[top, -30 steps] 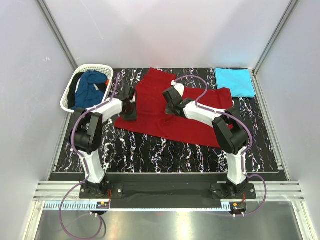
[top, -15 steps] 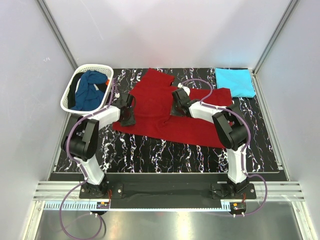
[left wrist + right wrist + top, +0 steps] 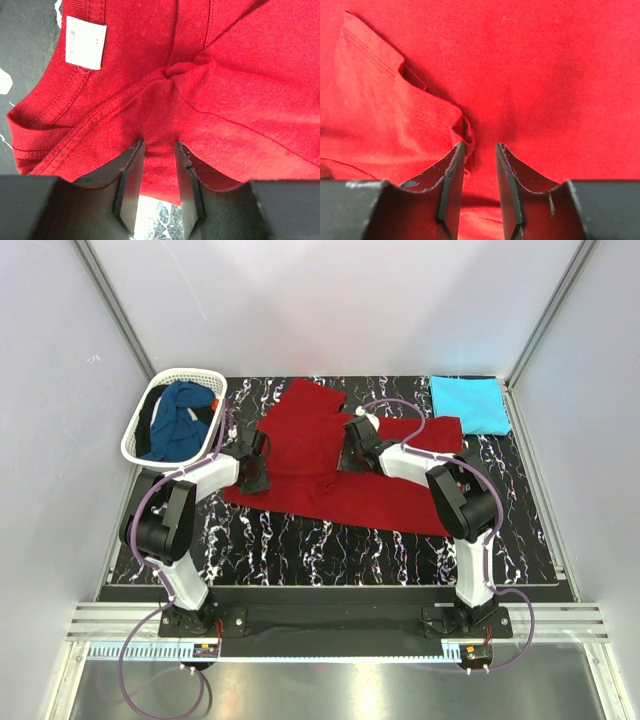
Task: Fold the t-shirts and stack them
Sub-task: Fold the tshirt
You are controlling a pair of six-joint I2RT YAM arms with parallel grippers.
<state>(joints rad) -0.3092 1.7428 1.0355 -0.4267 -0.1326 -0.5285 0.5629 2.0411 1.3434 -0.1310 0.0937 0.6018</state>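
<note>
Fingers of both arms press on red t-shirt.

Left pincer and right pincer slightly open and low, reaching forward.

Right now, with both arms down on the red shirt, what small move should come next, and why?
I'd guess: keep both pairs of jaws down and go on smoothing, the left sliding slightly further left. Each rests slightly open on the red shirt, which lies spread on the table, not yet folded. Smoothing would flatten the cloth to be laid over; the turquoise shirt already lies folded far right.
</note>
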